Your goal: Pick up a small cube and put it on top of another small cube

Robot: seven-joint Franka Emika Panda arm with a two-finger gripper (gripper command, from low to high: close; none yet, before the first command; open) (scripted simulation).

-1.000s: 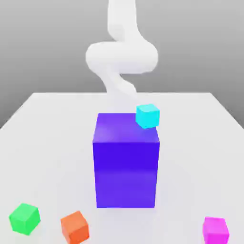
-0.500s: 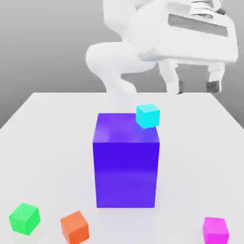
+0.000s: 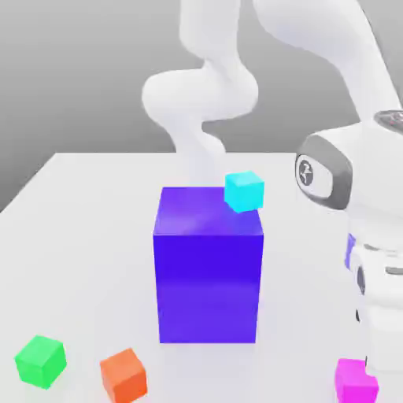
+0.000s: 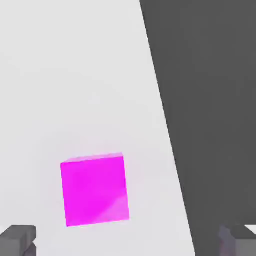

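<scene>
Hand (image 4: 127,240) wide open, empty, both fingertips showing in the hand view with a broad gap between them. Pointed down at the desk (image 3: 86,236), low over its near corner on the exterior view's right. Magenta cube (image 4: 95,189) directly beneath, resting flat on the desk, not touched by either finger (image 4: 19,239). Not centred in the gap: sitting nearer one finger than the other, so probably a small sideways correction wanted before the drop. No long axis to speak of, a cube, faces roughly square to the fingers, perhaps slightly turned. In the exterior view, same magenta cube at about 5 o'clock from the middle of the picture, right at the foot of the white arm (image 3: 378,260). Desk edge close beside it, dark floor beyond; little margin on that side for the outer finger.

Further out: orange cube (image 3: 123,375) and green cube (image 3: 40,360) at about 7 o'clock, well apart from the hand, near each other but not touching. Tall purple block (image 3: 208,268) at the centre, between them and the hand. Cyan cube (image 3: 244,190) at the block's far upper corner, whether on it or behind it cannot be told.

Nothing in the way of a straight descent. Judged step: lining up over the magenta cube, grasp not yet made.
</scene>
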